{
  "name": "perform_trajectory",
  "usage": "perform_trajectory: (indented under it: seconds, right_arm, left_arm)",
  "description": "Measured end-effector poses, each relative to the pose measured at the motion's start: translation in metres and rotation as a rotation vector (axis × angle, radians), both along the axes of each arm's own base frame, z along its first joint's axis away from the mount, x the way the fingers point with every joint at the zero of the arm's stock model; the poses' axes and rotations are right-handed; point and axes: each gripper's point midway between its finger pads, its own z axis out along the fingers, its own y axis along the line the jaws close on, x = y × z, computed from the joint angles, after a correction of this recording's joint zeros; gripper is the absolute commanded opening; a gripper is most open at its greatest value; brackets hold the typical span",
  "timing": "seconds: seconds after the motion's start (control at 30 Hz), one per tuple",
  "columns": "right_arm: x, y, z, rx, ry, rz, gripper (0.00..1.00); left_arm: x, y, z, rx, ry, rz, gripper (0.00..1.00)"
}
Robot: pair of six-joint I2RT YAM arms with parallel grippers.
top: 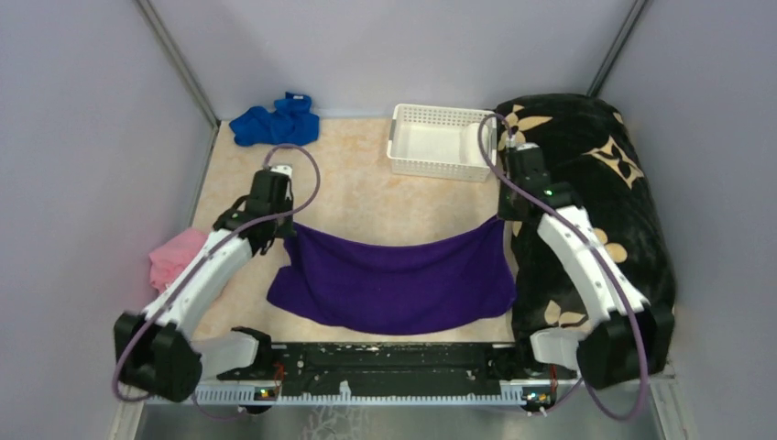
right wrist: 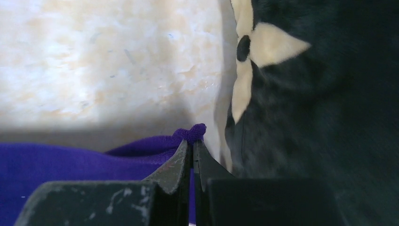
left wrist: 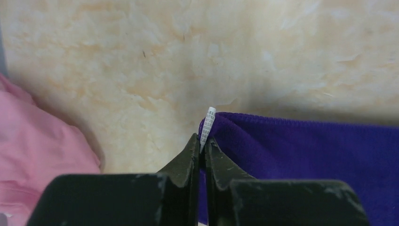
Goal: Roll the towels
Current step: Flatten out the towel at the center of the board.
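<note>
A dark purple towel (top: 394,280) hangs spread between my two grippers, its far edge lifted and sagging in the middle, its near part lying on the table. My left gripper (top: 286,229) is shut on the towel's far-left corner. In the left wrist view that gripper (left wrist: 203,143) pinches the purple towel (left wrist: 306,150) beside a white tag (left wrist: 207,125). My right gripper (top: 507,215) is shut on the far-right corner. The right wrist view has its tips (right wrist: 192,143) clamped on a bunched bit of the towel (right wrist: 56,165). A bright blue towel (top: 275,119) lies crumpled at the back left.
A white basket (top: 440,137) stands at the back centre. The big black flowered blanket (top: 596,211) fills the right side, close against my right arm, and shows in the right wrist view as the blanket (right wrist: 320,94). A pink cloth (top: 176,257) lies at the left edge.
</note>
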Motion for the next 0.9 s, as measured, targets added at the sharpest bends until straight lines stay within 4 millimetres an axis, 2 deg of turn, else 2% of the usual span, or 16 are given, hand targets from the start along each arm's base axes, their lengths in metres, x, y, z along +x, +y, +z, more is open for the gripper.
perform_trajectory:
  seconds: [0.03,0.1,0.2,0.27,0.3,0.33,0.4,0.5,0.63,0.7,0.77,0.83,0.9]
  right_arm:
    - [0.014,0.000,-0.023,-0.025,0.048,-0.013,0.00]
    - [0.034,-0.001,-0.054,-0.059,0.101,-0.037,0.00]
    - [0.061,-0.005,-0.085,-0.091,0.132,-0.070,0.00]
    - [0.077,-0.009,-0.102,-0.108,0.145,-0.093,0.00]
    - [0.086,-0.011,-0.108,-0.115,0.146,-0.105,0.01]
    - [0.094,-0.013,-0.113,-0.119,0.146,-0.114,0.06]
    - [0.110,-0.014,-0.120,-0.123,0.141,-0.127,0.16]
    - [0.124,-0.014,-0.119,-0.117,0.121,-0.136,0.33]
    - [0.125,-0.011,-0.105,-0.098,0.086,-0.115,0.46]
    - [0.121,-0.008,-0.091,-0.077,0.055,-0.099,0.51]
    - [0.109,-0.002,-0.064,-0.029,-0.004,-0.072,0.54]
    - [0.100,0.001,-0.052,0.005,-0.036,-0.059,0.56]
    - [0.079,0.006,-0.046,0.055,-0.056,-0.043,0.60]
  left_arm:
    - [0.006,0.000,-0.022,0.019,0.068,0.010,0.09]
    - [0.017,0.002,-0.052,0.039,0.157,0.032,0.10]
    - [0.038,0.016,-0.083,0.021,0.280,0.095,0.13]
    - [0.061,0.024,-0.089,-0.006,0.302,0.135,0.23]
    - [0.073,0.026,-0.089,-0.016,0.303,0.148,0.33]
    - [0.086,0.030,-0.088,-0.026,0.295,0.162,0.40]
    - [0.107,0.031,-0.085,-0.041,0.277,0.172,0.47]
    - [0.123,0.027,-0.077,-0.056,0.248,0.167,0.59]
    - [0.124,0.027,-0.065,-0.066,0.212,0.174,0.63]
    - [0.118,0.027,-0.055,-0.077,0.185,0.178,0.64]
    - [0.106,0.026,-0.044,-0.101,0.155,0.181,0.64]
    - [0.091,0.023,-0.036,-0.140,0.131,0.184,0.65]
    - [0.074,0.018,-0.037,-0.192,0.126,0.188,0.66]
